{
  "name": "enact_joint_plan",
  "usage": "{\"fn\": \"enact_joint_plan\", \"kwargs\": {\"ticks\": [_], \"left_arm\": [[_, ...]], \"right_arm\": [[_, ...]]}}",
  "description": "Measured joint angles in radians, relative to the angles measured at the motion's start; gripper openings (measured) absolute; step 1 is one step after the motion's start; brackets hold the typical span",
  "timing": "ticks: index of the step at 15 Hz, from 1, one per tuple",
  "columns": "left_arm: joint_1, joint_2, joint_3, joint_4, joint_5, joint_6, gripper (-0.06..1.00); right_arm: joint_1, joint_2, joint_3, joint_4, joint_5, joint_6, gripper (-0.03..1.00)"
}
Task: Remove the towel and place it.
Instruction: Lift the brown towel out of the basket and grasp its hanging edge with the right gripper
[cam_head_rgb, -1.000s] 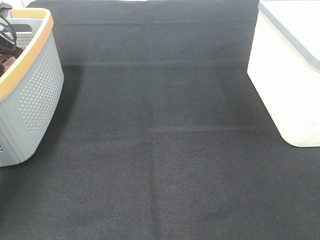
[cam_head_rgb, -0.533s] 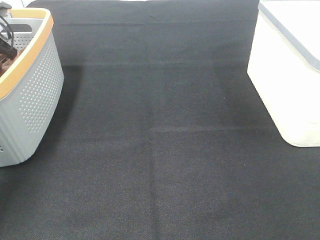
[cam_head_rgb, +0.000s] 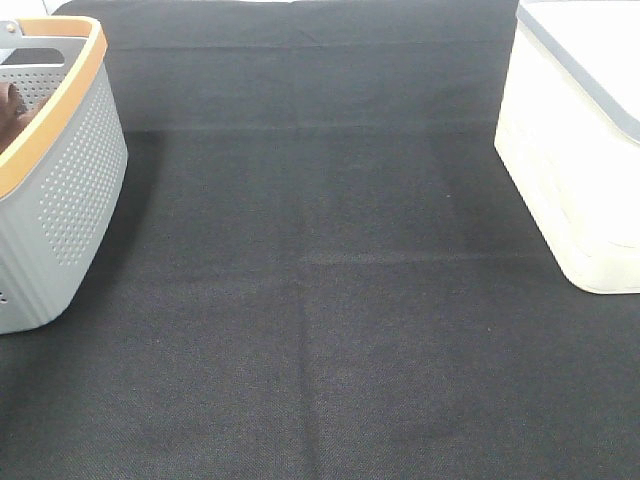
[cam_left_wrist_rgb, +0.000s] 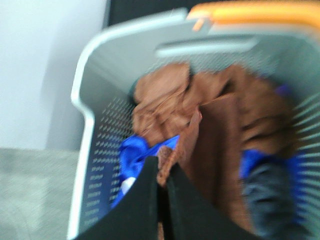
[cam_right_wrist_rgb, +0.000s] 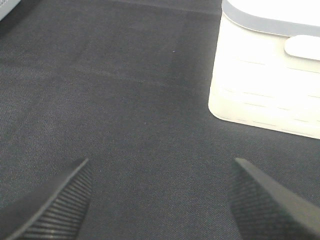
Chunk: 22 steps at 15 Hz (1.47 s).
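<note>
In the left wrist view my left gripper is shut, its black fingers pinching a raised fold of the reddish-brown towel inside the grey basket. The picture is blurred. Behind the fold lies another bunched-up brown cloth, with blue fabric underneath. The high view shows the basket with its orange rim at the far left and a scrap of brown cloth inside; the left gripper is outside that picture. My right gripper hovers open and empty over the black mat.
A large white bin with a grey-edged lid stands at the right of the black mat; it also shows in the right wrist view as the white bin. A dark bundle lies in the basket beside the towel.
The left gripper has closed on the towel, and the arm's dark parts and cables over the basket have gone from the high view. The right arm has not moved.
</note>
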Motion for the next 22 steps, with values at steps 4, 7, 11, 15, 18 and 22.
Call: {"fn": "enact_joint_plan", "kwargs": {"ticks": [4, 7, 11, 15, 18, 22], "left_arm": [[-0.001, -0.145, -0.041, -0.202, -0.006, 0.000, 0.00], [-0.001, -0.205, -0.041, -0.465, -0.089, 0.053, 0.00], [-0.043, -0.216, -0.041, -0.894, -0.259, 0.204, 0.00], [-0.201, -0.216, -0.041, -0.953, -0.477, 0.261, 0.00], [-0.292, -0.211, -0.041, -0.957, -0.561, 0.281, 0.00], [-0.337, -0.167, -0.041, -0.954, -0.566, 0.282, 0.00]], "right_arm": [[0.000, 0.000, 0.000, 0.000, 0.000, 0.000, 0.72], [0.000, 0.000, 0.000, 0.000, 0.000, 0.000, 0.72], [0.000, 0.000, 0.000, 0.000, 0.000, 0.000, 0.72], [0.000, 0.000, 0.000, 0.000, 0.000, 0.000, 0.72], [0.000, 0.000, 0.000, 0.000, 0.000, 0.000, 0.72], [0.000, 0.042, 0.000, 0.003, -0.001, 0.040, 0.70]]}}
